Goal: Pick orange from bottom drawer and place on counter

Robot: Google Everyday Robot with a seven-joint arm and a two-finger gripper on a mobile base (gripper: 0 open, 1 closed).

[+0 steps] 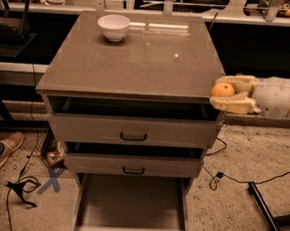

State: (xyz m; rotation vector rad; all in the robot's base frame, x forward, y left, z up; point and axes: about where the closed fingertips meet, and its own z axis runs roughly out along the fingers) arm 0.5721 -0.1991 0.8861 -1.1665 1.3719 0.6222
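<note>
The orange (pixel 222 90) is held between the two pale fingers of my gripper (pixel 226 93), which reaches in from the right on a white arm. The gripper is shut on the orange and holds it just off the right edge of the counter (pixel 139 62), level with its top. The bottom drawer (pixel 130 206) is pulled out below, with a bare grey floor.
A white bowl (pixel 113 26) stands at the counter's back left. Two upper drawers (pixel 133 131) with dark handles are slightly open. A black cable (pixel 220 173) and a dark stand leg (pixel 267 217) lie on the floor at right. A person's shoe (pixel 4 149) is at left.
</note>
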